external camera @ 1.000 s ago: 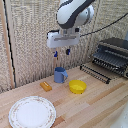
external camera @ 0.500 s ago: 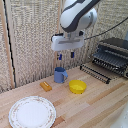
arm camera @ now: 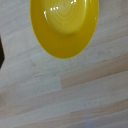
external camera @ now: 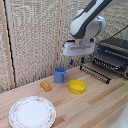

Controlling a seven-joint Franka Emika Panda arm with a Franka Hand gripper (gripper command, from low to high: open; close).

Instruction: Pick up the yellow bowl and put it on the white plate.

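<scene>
Gripper (external camera: 76, 62) shifted toward 3 o'clock in exterior view, slightly lower, now hanging above yellow vessel (external camera: 77, 86), near blue mug (external camera: 60, 75).

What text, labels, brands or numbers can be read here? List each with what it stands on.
None can be read.
yellow bowl: plain, no markings.
blue mug: no visible print.
orange block: too small to tell.
white plate: only a faint rim pattern, no letters.
gripper: no legible label.
</scene>
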